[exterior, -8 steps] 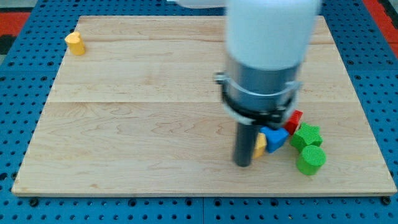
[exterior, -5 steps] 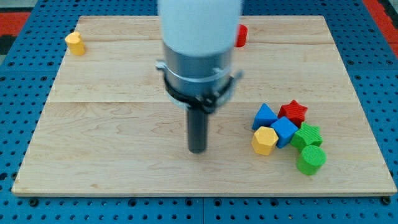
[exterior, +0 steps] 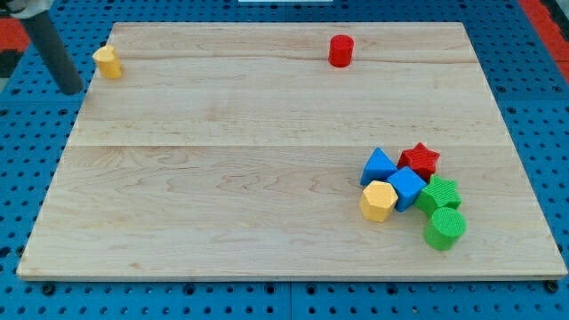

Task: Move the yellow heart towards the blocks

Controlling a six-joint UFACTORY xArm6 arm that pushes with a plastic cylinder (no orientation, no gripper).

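Note:
The yellow heart (exterior: 108, 61) lies near the board's top left corner. My tip (exterior: 72, 90) stands just off the board's left edge, a little left of and below the heart, not touching it. The cluster of blocks sits at the lower right: a blue triangle (exterior: 378, 165), a red star (exterior: 420, 160), a blue cube (exterior: 407, 188), a yellow hexagon (exterior: 379, 200), a green star (exterior: 439, 193) and a green cylinder (exterior: 444, 229).
A red cylinder (exterior: 340, 51) stands alone near the board's top edge, right of centre. The wooden board (exterior: 222, 178) lies on a blue pegboard table (exterior: 18, 160).
The arm has swept from beside the cluster at the lower right, across the board's middle, to the top left corner by the yellow heart. Some blocks in the cluster have moved slightly.

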